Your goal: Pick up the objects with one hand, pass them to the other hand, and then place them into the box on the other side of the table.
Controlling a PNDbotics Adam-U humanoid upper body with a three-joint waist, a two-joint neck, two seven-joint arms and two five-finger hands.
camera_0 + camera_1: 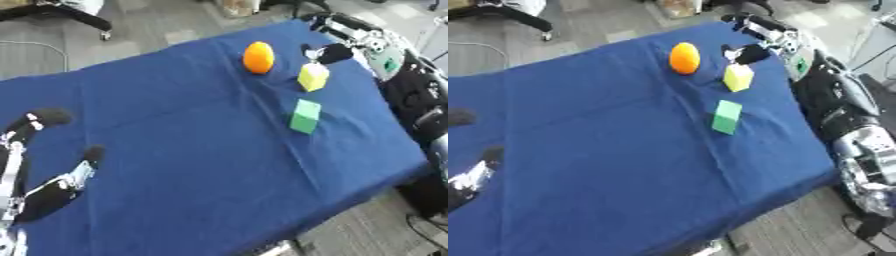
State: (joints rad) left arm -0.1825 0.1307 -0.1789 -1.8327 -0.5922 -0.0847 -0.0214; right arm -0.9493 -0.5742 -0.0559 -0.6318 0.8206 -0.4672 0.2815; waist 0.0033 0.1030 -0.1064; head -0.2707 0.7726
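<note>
Right hand (pixel 331 52) beside yellow block (pixel 312 76)

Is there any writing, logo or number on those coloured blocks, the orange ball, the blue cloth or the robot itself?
None can be read.
Yellow block, green block, orange ball: plain, no marks.
Blue tablecloth: plain.
Right arm: a small green patch near the wrist, too blurred to tell whether it carries text.

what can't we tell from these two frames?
- Box: in neither view.
- Right robot hand: blurred above the yellow block; contact and finger pose unclear.
- Left robot hand: cut by the left edge, mostly lost in the right eye view.
- Green block: far faces hidden.
</note>
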